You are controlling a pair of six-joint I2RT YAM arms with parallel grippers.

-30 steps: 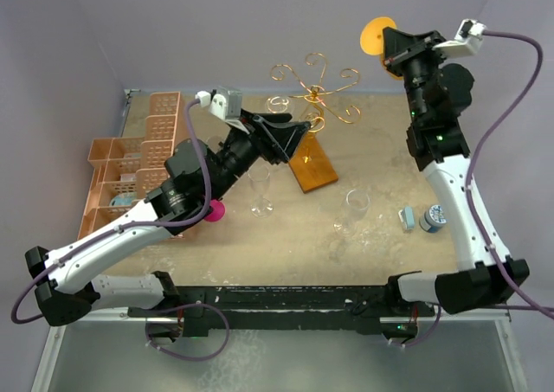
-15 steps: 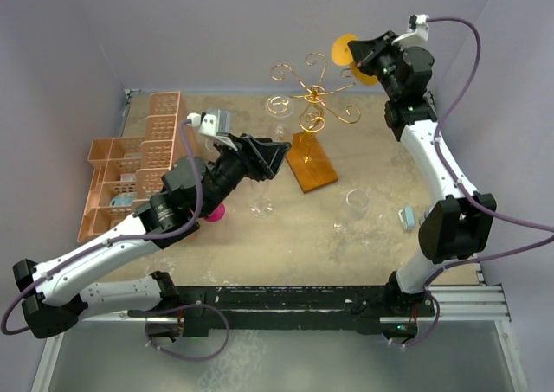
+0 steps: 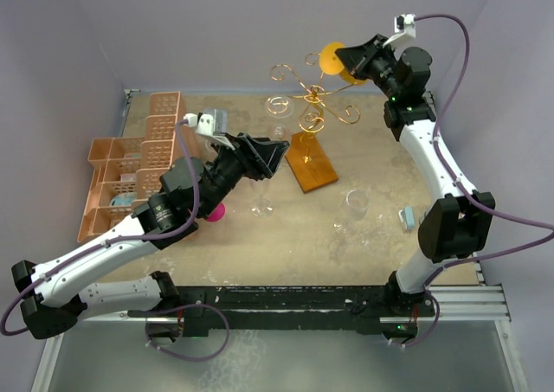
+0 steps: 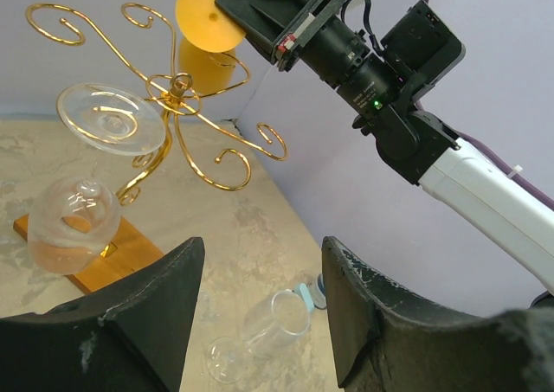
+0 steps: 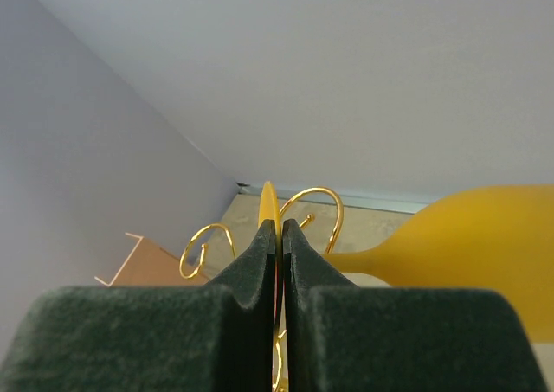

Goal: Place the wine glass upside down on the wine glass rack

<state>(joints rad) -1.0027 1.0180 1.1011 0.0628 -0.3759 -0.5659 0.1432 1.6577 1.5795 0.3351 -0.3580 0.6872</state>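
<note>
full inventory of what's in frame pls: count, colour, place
wine glass rack: 1, gold wire on orange-brown base, back centre of table
yellow wine glass: 1, yellow, in the air beside the rack top
hanging clear wine glass: 1, clear, upside down on the rack
upright clear glass: 1, clear, table centre
other upright clear glass: 1, clear, right of centre
pink object: 1, pink, mostly hidden by the left arm
lattice crates: count unclear, orange, left edge
light blue item: 1, right side, partly hidden
table: 1, tan
left gripper: 1, black, open, near the upright clear glass
right gripper: 1, black, shut on the yellow wine glass's foot
</note>
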